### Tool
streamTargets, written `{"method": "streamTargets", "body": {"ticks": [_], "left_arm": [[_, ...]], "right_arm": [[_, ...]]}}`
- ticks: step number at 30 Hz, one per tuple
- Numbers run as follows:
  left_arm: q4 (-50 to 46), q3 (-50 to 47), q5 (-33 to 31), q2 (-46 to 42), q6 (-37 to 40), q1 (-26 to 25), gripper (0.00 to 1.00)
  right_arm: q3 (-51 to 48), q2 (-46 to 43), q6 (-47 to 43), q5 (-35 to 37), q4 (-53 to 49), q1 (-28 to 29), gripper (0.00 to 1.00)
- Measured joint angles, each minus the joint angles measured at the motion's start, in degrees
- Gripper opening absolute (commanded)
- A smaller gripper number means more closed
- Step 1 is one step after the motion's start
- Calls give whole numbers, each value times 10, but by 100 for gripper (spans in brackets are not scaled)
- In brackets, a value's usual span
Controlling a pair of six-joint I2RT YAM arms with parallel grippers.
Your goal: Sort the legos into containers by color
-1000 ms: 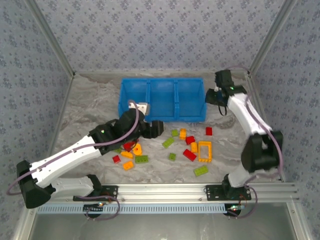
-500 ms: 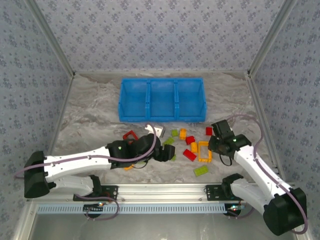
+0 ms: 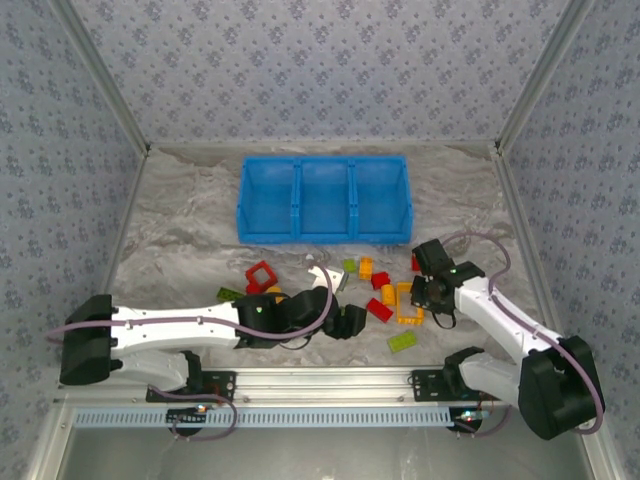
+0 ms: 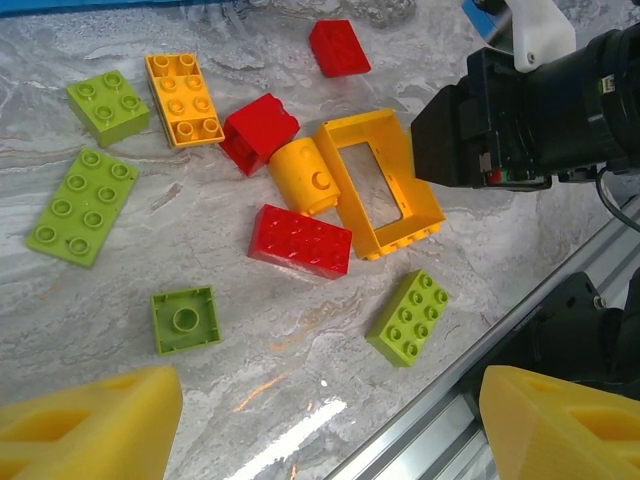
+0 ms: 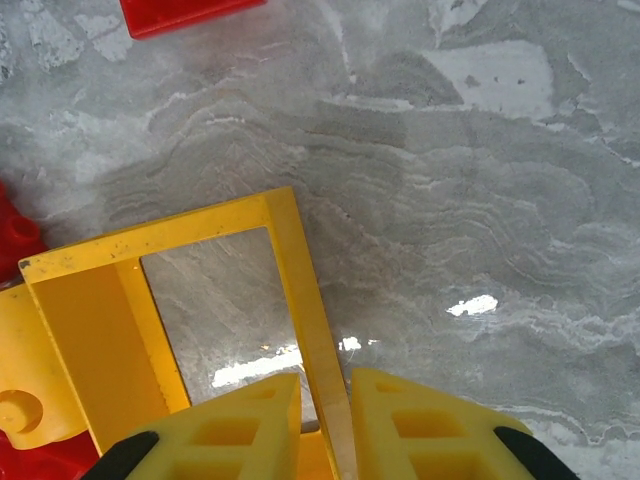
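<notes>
The legos lie scattered on the marble table in front of the blue bin [image 3: 322, 200] with its three containers. My right gripper [image 5: 327, 420] straddles the long wall of a yellow open frame [image 5: 290, 260] that rests on the table, with a finger pressed close on each side. From above, the right gripper [image 3: 425, 293] sits at that frame's [image 3: 408, 305] far right corner. My left gripper [image 4: 325, 430] hangs open over bare table near the front rail, with a lime square plate [image 4: 185, 318] and a lime brick [image 4: 408, 316] just ahead. From above, the left gripper [image 3: 345, 322] sits left of a red brick [image 3: 379, 309].
Round the yellow frame [image 4: 380, 185] lie a yellow cylinder [image 4: 305, 178], red bricks [image 4: 300, 240] [image 4: 260, 130], an orange plate [image 4: 183, 96] and lime pieces [image 4: 72, 205]. A red frame [image 3: 262, 275] lies to the left. The aluminium front rail [image 3: 330, 380] runs close behind the left gripper.
My right arm swung from the bin's right end down to the yellow frame and closed round its wall. My left arm moved from the bin toward the front rail and to the right.
</notes>
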Motion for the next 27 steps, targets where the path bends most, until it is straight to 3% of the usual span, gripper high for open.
{"method": "streamTargets", "body": {"ticks": [4,9,15,21,27], "left_arm": [[8,0,-4,0,0,0,79],[8,0,-13,0,0,0,79],[-12,11,-37,-5,3,0,80],[-63,96,-60,-11,27,16,81],[-92,178,-53,-19,53,101,81]], "right_arm": [[-7,16,-4,0,14,0,17],[-11,25,-14,4,25,6,0],[25,-3,-22,41,-18,42,0],[198,-2,-68,75,-60,45,0],[425,178,-137,52,-28,0,0]]}}
